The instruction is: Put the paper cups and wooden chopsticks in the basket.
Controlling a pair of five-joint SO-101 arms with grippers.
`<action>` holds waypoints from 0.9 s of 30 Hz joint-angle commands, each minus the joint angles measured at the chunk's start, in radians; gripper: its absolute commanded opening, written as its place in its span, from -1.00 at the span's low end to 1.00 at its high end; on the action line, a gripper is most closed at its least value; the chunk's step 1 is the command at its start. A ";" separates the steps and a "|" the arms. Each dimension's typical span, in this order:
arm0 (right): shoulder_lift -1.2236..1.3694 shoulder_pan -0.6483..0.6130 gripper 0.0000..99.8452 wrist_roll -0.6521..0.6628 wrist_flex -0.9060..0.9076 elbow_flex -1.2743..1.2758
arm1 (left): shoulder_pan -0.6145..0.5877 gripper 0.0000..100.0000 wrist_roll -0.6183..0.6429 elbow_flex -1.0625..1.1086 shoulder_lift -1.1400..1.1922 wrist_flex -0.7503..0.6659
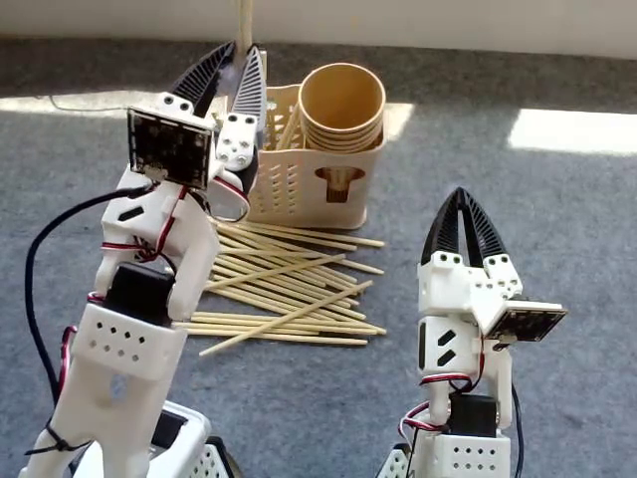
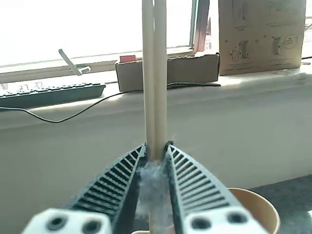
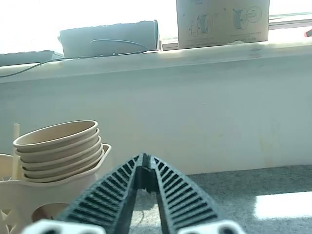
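My left gripper (image 1: 242, 52) is raised over the left part of the cream basket (image 1: 299, 189), shut on two wooden chopsticks (image 2: 154, 73) that stand upright from its tips (image 2: 155, 148). A stack of paper cups (image 1: 341, 105) sits in the basket's right part, with the top cup's rim (image 2: 253, 204) below my left gripper. Several chopsticks (image 1: 284, 294) lie in a loose pile on the grey carpet in front of the basket. My right gripper (image 1: 463, 199) stands shut and empty, to the right of the pile. The cup stack (image 3: 58, 151) and basket (image 3: 24, 209) lie to the left of its closed tips (image 3: 145, 161).
A few chopsticks (image 1: 289, 124) stand inside the basket beside the cups. A white wall (image 3: 195, 112) runs behind the basket, with cardboard boxes (image 2: 261, 34) on its sill. Grey carpet (image 1: 557, 229) stretches right of the right arm.
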 commanded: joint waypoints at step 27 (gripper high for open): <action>-0.016 0.007 -0.99 0.009 0.002 0.105 | -0.048 -0.84 0.064 0.008 0.173 0.000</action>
